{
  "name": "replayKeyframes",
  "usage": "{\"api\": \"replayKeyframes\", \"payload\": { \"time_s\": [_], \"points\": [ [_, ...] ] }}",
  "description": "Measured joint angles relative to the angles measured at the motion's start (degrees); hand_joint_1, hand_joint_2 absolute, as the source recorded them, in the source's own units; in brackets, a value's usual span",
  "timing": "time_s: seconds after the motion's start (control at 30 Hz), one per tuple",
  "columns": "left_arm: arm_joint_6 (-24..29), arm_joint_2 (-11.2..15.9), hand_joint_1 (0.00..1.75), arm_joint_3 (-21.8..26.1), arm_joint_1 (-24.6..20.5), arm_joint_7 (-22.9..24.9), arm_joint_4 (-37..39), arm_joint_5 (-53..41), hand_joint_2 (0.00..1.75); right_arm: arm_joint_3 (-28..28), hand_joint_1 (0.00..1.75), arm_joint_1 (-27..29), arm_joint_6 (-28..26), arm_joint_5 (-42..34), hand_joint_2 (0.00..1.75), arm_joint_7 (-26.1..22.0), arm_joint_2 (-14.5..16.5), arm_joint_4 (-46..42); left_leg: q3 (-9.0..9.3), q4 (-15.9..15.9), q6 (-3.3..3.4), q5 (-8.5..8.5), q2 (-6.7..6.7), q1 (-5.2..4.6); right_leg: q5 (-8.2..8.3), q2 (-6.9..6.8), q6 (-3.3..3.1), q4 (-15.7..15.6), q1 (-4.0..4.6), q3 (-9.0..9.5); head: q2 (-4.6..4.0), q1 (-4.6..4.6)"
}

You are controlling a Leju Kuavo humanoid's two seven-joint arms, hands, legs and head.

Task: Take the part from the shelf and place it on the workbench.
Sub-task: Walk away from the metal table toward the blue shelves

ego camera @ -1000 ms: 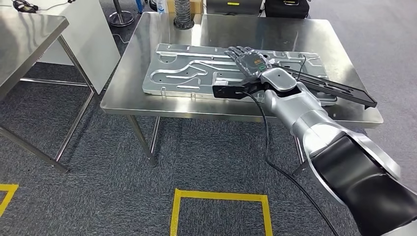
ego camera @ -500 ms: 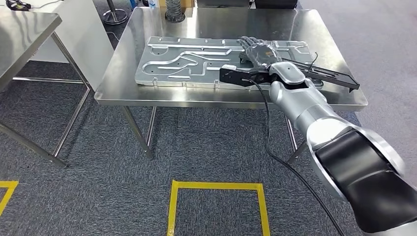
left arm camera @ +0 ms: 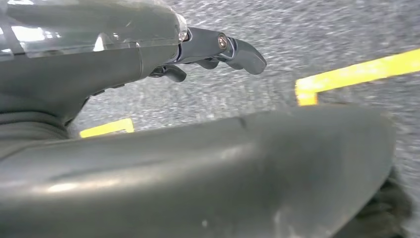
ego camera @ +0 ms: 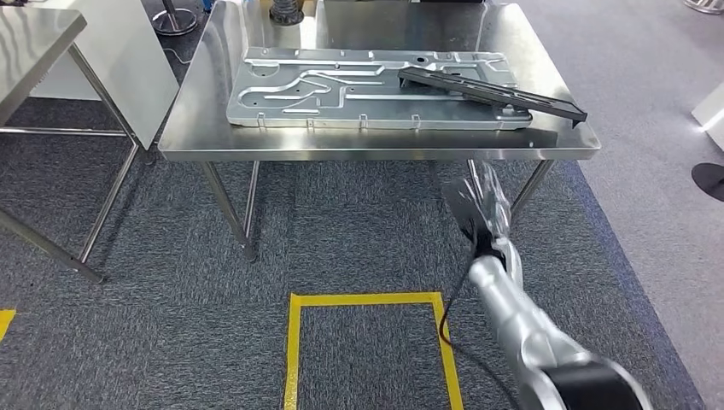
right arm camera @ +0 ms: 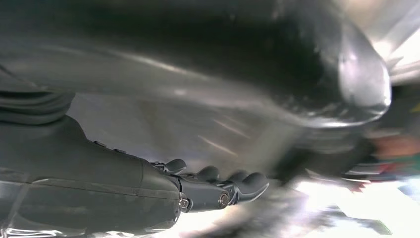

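Two metal pieces lay on the steel worktop (ego camera: 376, 143): a long dark part (ego camera: 491, 94) rested slantwise across the right end of a grooved silver plate (ego camera: 341, 85). The right robot hand (ego camera: 480, 205) hung blurred below the worktop edge, released and holding nothing. The left robot hand (left arm camera: 218, 49) hung over carpet, fingers loosely apart, empty.

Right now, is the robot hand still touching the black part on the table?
No, the right robot hand hangs below the table edge, apart from the black part.
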Motion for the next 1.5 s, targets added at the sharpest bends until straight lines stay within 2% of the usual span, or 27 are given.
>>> {"api": "replayKeyframes", "payload": {
  "time_s": [0.07, 0.17, 0.2, 0.3, 0.33, 0.37, 0.4, 0.47, 0.53, 0.57, 0.6, 0.67, 0.7, 0.8, 0.83, 0.9, 0.97, 1.0, 1.03, 1.1, 1.13, 1.2, 1.27, 1.37, 1.4, 1.47, 1.5],
  "points": [
    [0.09, -0.03, 0.0, 0.03, 0.14, 0.06, -0.01, -0.36, 0.0, -11.69, 0.0, 9.91, 1.57, 0.63, 0.0, -1.74, 2.25, -6.14, -0.08, -0.01, -0.68, 0.68, -0.29, 0.15, -1.37, -0.21, -1.23, -5.8, 0.61, 4.53, 0.0, 0.0],
    [0.07, 0.1, 0.0, 0.04, 0.23, 0.05, -0.02, -0.65, 0.0, -26.91, 0.0, 21.34, 4.52, 1.95, 0.0, -6.98, 5.04, -10.56, -0.01, 0.13, -1.73, 0.63, -0.94, 0.36, -0.47, -0.95, -2.88, -7.23, 0.7, 4.96, 0.0, -0.01],
    [0.05, 0.19, 0.0, 0.05, 0.26, 0.05, -0.02, -0.72, 0.0, -30.49, 0.0, 23.58, 5.32, 2.66, 0.0, -8.57, 5.43, -10.58, -0.43, 1.25, -1.91, -1.03, -1.42, 0.37, 0.16, -1.11, -3.42, -7.48, 0.64, 4.57, 0.0, -0.01],
    [0.11, 0.57, 0.0, 0.06, 0.18, 0.12, -0.02, -0.8, 0.0, -39.06, 0.0, 27.07, 7.04, 4.5, 0.0, -9.66, 5.44, -5.95, -2.0, 10.14, -2.08, -10.03, -2.7, 0.45, 2.12, -1.35, -4.09, -7.62, 0.72, 2.54, 0.0, -0.02],
    [0.18, 0.71, 0.0, 0.06, 0.13, 0.16, -0.02, -0.85, 0.0, -41.45, 0.0, 27.85, 7.67, 4.78, 0.0, -8.71, 5.28, -3.62, -2.01, 13.33, -2.16, -11.6, -2.84, 0.45, 2.72, -1.55, -4.09, -7.55, 0.82, 1.73, 0.0, -0.02],
    [0.26, 0.84, 0.0, 0.06, 0.07, 0.21, -0.02, -0.92, 0.0, -43.37, 0.0, 28.5, 8.57, 4.84, 0.0, -7.15, 5.05, -1.29, -1.5, 15.39, -2.21, -11.59, -2.9, 0.44, 3.31, -1.81, -4.11, -7.43, 0.9, 0.85, 0.0, -0.02],
    [0.39, 0.99, 0.0, 0.05, 0.02, 0.25, -0.02, -1.04, 0.0, -44.99, 0.0, 28.96, 9.97, 4.8, 0.0, -5.12, 4.82, 1.24, -0.24, 15.82, -2.21, -10.27, -2.92, 0.44, 3.95, -2.06, -4.09, -7.26, 0.96, -0.17, 0.0, -0.02],
    [0.7, 1.39, 0.0, 0.03, -0.25, 0.27, -0.02, -1.37, 0.0, -47.11, 0.0, 29.59, 13.27, 4.85, 0.0, -0.52, 4.53, 6.3, 4.91, 11.17, -1.92, -7.37, -2.85, 0.33, 5.28, -2.35, -3.94, -6.72, 1.01, -2.29, 0.0, -0.03],
    [0.96, 1.85, 0.0, -0.08, -0.76, 0.33, -0.05, -1.82, 0.0, -48.03, 0.0, 30.12, 16.63, 5.66, 0.87, 4.36, 4.46, 10.66, 11.79, 1.81, -1.47, -8.72, -2.57, 0.0, 6.44, -2.59, -3.55, -6.12, 1.02, -3.57, 0.0, -0.03],
    [1.05, 2.03, 0.0, -0.15, -0.99, 0.41, -0.07, -2.0, 0.0, -48.15, 0.0, 30.26, 18.31, 6.29, 1.31, 6.79, 4.46, 12.51, 14.0, -1.66, -1.23, -9.89, -2.53, -0.2, 6.96, -2.78, -3.3, -6.01, 0.92, -3.67, 0.0, -0.03],
    [1.14, 2.19, 0.0, -0.21, -1.21, 0.54, -0.08, -2.15, 0.0, -48.16, 0.0, 30.32, 19.98, 6.93, 1.31, 9.1, 4.47, 14.29, 15.03, -3.68, -0.98, -10.63, -2.62, -0.43, 7.51, -3.01, -2.99, -6.06, 0.76, -3.61, -0.01, -0.03],
    [1.28, 2.43, 0.0, -0.24, -1.38, 0.86, -0.08, -2.42, 0.0, -48.16, 0.0, 30.3, 22.47, 8.17, 0.44, 12.57, 4.65, 17.59, 14.41, -4.08, -0.28, -9.51, -2.94, -0.62, 8.13, -3.17, -2.31, -6.27, 0.37, -3.59, -0.02, -0.02],
    [1.36, 2.56, 0.0, -0.25, -1.47, 1.03, -0.08, -2.54, 0.0, -48.1, 0.0, 30.31, 23.18, 8.79, 0.0, 13.57, 4.89, 18.9, 13.76, -4.11, 0.1, -8.7, -3.02, -0.63, 6.83, -2.92, -1.99, -5.61, 0.2, -3.95, -0.02, -0.02],
    [1.5, 2.73, 0.0, -0.25, -1.61, 1.27, -0.08, -2.67, 0.0, -47.91, 0.0, 30.37, 23.81, 9.78, 0.0, 14.28, 5.44, 20.49, 12.47, -4.23, 0.62, -7.26, -3.09, -0.48, 2.5, -2.17, -1.61, -3.44, -0.09, -4.86, -0.02, -0.02],
    [1.5, 2.74, 0.0, -0.26, -1.61, 1.28, -0.08, -2.67, 0.0, -47.9, 0.0, 30.38, 23.83, 9.8, 0.0, 14.29, 5.46, 20.52, 12.42, -4.23, 0.62, -7.21, -3.09, -0.48, 2.28, -2.15, -1.6, -3.29, -0.09, -4.9, -0.02, -0.02],
    [1.58, 2.82, 0.0, -0.42, -1.6, 1.7, -0.08, -3.14, 0.0, -47.47, 0.0, 30.25, 24.57, 10.49, 0.0, 14.57, 5.74, 21.53, 10.75, -4.16, 0.66, -5.89, -3.18, -0.5, -1.66, -1.99, -1.3, 2.41, -0.28, -5.43, -0.02, -0.02],
    [1.69, 2.92, 0.0, -1.06, -1.53, 2.45, -0.08, -4.22, 0.0, -46.57, 0.0, 29.99, 25.63, 12.05, 0.87, 15.64, 6.1, 23.21, 6.82, -3.66, 0.38, -3.32, -3.35, -0.46, -2.47, -1.8, -0.8, 9.26, -0.75, -4.01, -0.02, -0.02],
    [1.73, 2.94, 0.0, -1.43, -1.51, 2.74, -0.08, -4.73, 0.0, -46.12, 0.0, 29.89, 25.92, 12.76, 1.31, 16.24, 6.21, 23.82, 4.84, -3.21, 0.08, -2.17, -3.46, -0.42, -1.1, -1.71, -0.64, 9.67, -1.0, -1.79, -0.02, -0.02],
    [1.74, 2.96, 0.0, -1.73, -1.5, 2.85, -0.09, -5.01, 0.0, -45.76, 0.0, 29.85, 26.06, 13.26, 1.75, 16.63, 6.21, 24.08, 3.45, -2.7, -0.25, -1.52, -3.59, -0.41, -0.2, -1.54, -0.65, 6.21, -1.12, 1.84, -0.02, -0.02],
    [1.82, 2.99, 0.0, -2.15, -1.57, 2.89, -0.1, -5.35, 0.0, -45.23, 0.0, 29.77, 26.17, 13.91, 1.75, 16.9, 6.21, 24.3, 1.9, -1.47, -0.87, -0.77, -3.78, -0.53, -3.26, -1.22, -1.13, -3.32, -1.1, 9.11, -0.02, -0.02],
    [1.9, 3.01, 0.0, -2.39, -1.65, 2.86, -0.1, -5.48, 0.0, -44.99, 0.0, 29.72, 26.19, 14.21, 1.75, 16.92, 6.21, 24.39, 1.4, -1.03, -1.22, -0.37, -3.8, -0.56, -4.97, -1.12, -1.52, -6.61, -0.96, 11.34, -0.02, -0.02],
    [2.06, 3.04, 0.0, -2.78, -1.76, 2.78, -0.1, -5.7, 0.0, -44.5, 0.0, 29.66, 26.24, 14.66, 0.87, 16.84, 6.21, 24.62, 0.7, -0.6, -2.0, 0.47, -3.82, -0.49, -5.95, -1.26, -2.46, -8.5, -0.81, 11.98, -0.02, -0.03],
    [2.13, 3.15, 0.0, -2.98, -1.72, 2.75, -0.1, -5.76, 0.0, -44.09, 0.0, 29.71, 26.23, 14.92, 0.0, 16.76, 6.1, 24.83, -0.07, 0.81, -2.58, -0.89, -3.81, -0.26, -5.17, -1.67, -3.41, -8.32, -0.76, 11.42, -0.02, -0.03],
    [2.16, 3.25, 0.0, -3.08, -1.54, 2.69, -0.08, -5.76, 0.0, -43.78, 0.0, 29.9, 26.32, 15.07, 0.0, 16.69, 5.23, 25.2, -3.04, 10.08, -2.9, -7.65, -3.78, -0.1, -4.07, -2.32, -4.25, -8.19, -0.43, 10.22, -0.02, -0.03],
    [2.17, 3.25, 0.0, -3.1, -1.51, 2.65, -0.08, -5.76, 0.0, -43.66, 0.0, 29.92, 26.48, 15.1, 0.0, 16.66, 4.83, 25.38, -3.77, 13.17, -2.91, -8.65, -3.78, -0.1, -3.77, -2.47, -4.33, -8.01, -0.28, 9.68, -0.02, -0.03],
    [2.21, 3.25, 0.0, -3.14, -1.47, 2.58, -0.08, -5.78, 0.0, -43.47, 0.0, 29.9, 26.9, 15.15, 0.87, 16.53, 4.12, 25.74, -2.69, 14.21, -2.74, -7.34, -3.78, -0.12, -3.35, -2.62, -4.34, -7.5, -0.05, 8.59, -0.02, -0.03],
    [2.31, 3.25, 0.0, -3.15, -1.47, 2.56, -0.08, -5.81, 0.0, -43.42, 0.0, 29.9, 27.06, 15.17, 1.31, 16.42, 3.84, 25.89, -0.6, 11.69, -2.52, -5.98, -3.78, -0.16, -3.22, -2.65, -4.28, -7.25, 0.01, 8.18, -0.02, -0.02]
  ]
}}
